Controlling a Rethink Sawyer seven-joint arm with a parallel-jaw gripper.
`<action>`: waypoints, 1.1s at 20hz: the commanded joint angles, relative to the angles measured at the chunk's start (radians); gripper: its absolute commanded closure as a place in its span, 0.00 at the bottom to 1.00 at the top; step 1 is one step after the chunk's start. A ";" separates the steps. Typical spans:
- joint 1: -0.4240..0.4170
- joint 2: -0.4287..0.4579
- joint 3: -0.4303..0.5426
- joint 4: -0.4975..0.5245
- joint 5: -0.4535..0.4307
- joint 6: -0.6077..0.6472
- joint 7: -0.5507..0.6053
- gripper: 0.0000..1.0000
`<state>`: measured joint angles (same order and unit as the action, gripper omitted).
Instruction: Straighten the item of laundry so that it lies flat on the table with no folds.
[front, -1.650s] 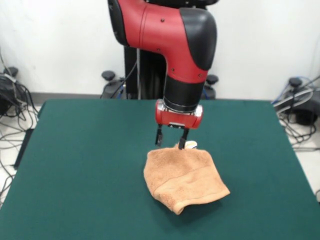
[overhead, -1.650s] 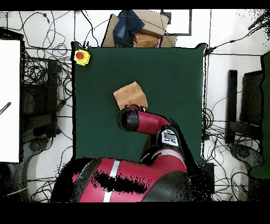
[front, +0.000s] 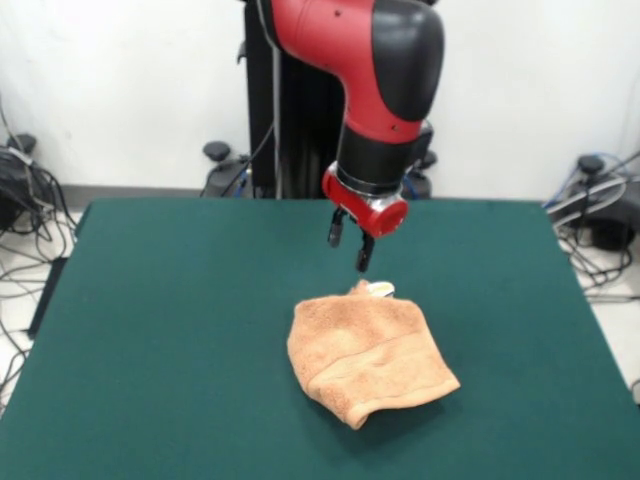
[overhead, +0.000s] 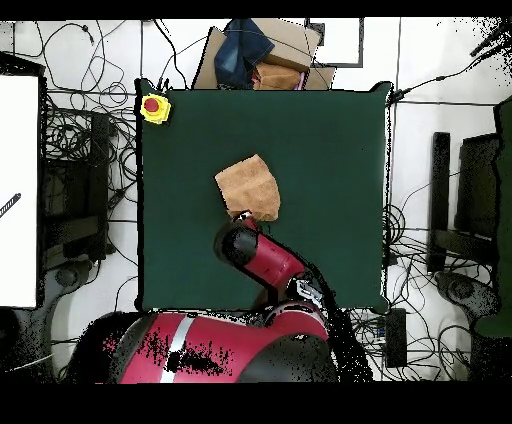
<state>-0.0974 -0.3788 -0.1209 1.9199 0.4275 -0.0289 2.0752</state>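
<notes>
The peach-orange towel (front: 368, 356) lies crumpled and folded over on the dark green table (front: 160, 330), right of centre, with a woven band stripe across its front part and a small white tag (front: 381, 289) at its far edge. It also shows in the overhead view (overhead: 250, 187) near the middle of the table (overhead: 330, 150). My gripper (front: 350, 245) hangs just above and behind the towel's far edge, close to the tag. Its fingers are apart and hold nothing. In the overhead view the arm's wrist hides the gripper.
A yellow box with a red button (overhead: 154, 107) sits at the table's corner in the overhead view. Cables and equipment lie on the floor around the table. A cardboard box with dark cloth (overhead: 262, 55) stands beyond the far edge.
</notes>
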 joint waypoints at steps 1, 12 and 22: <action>0.008 -0.022 0.023 -0.084 0.054 0.086 0.168 0.00; -0.010 0.145 0.092 -0.185 0.074 -0.032 0.206 0.00; 0.065 0.224 0.076 -0.276 0.160 -0.054 0.242 0.00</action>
<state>-0.0974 -0.2271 -0.1211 1.7531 0.4827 -0.0444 2.0752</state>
